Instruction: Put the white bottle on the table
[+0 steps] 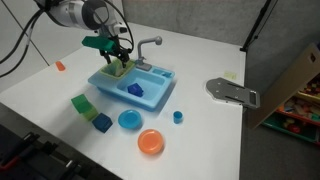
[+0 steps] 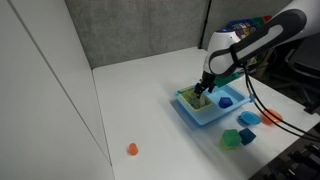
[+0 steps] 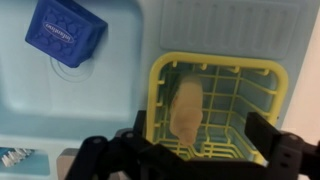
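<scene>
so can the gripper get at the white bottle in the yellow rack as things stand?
Probably yes. In the wrist view the gripper hangs open right above the white bottle, which lies uncovered in the yellow rack. The rack's walls sit close around it and may crowd the grasp.

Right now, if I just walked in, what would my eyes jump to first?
Probably the light-blue toy sink in the middle of the white table, with the robot's gripper hanging right over it. In the wrist view, the white bottle lies in a yellow basket inside the sink, with the gripper open above it. A bright orange plate pops out near the table's front edge.
</scene>
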Motion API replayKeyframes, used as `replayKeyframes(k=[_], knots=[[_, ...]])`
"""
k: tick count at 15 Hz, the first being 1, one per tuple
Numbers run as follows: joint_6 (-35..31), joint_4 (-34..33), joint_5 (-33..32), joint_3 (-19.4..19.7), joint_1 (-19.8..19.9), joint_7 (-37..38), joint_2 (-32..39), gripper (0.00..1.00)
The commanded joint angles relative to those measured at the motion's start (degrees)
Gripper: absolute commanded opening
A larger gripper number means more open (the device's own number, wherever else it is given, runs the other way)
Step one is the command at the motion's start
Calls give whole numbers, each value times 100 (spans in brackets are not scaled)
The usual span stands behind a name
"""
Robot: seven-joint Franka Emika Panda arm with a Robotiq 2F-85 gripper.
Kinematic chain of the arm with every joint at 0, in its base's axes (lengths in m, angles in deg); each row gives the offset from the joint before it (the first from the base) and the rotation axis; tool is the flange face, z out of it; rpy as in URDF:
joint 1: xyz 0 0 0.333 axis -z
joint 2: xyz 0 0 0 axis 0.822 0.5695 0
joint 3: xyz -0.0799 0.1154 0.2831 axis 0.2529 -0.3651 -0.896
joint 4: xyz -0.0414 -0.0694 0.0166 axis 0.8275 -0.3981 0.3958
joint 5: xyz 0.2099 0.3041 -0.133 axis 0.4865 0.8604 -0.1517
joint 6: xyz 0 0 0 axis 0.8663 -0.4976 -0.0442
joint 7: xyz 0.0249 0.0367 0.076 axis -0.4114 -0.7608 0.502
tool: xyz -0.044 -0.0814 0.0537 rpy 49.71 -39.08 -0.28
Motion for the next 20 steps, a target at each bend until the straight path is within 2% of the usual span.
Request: replayKeyframes(k=[1, 5, 6, 7, 9, 16, 17, 20], knots=[[-171, -301, -134, 110, -131, 313, 286, 100], [-270, -330, -83, 77, -143, 319, 424, 100], [-275, -315, -90, 81, -160, 327, 430, 95], [-263, -309, -106, 93, -178, 334, 435, 73], [-254, -294, -106, 106, -186, 349, 422, 68], [-222, -277, -108, 191, -143, 363, 344, 11], [-218, -273, -116, 202, -146, 367, 322, 8], [-228, -146, -80, 144, -108, 293, 157, 10]])
